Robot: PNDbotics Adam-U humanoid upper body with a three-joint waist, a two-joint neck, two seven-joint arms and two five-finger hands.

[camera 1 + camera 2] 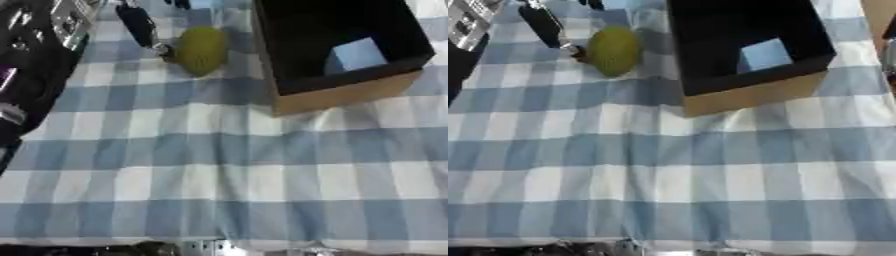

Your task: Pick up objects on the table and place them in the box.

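At table's far right: box (350, 95), pale blue block (357, 54) inside | left hand (140, 25) fingers straight, touching green fruit (201, 50)

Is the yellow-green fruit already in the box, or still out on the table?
Out. The yellow-green fruit lies on the checked cloth, left of the box, with the left hand at its side.
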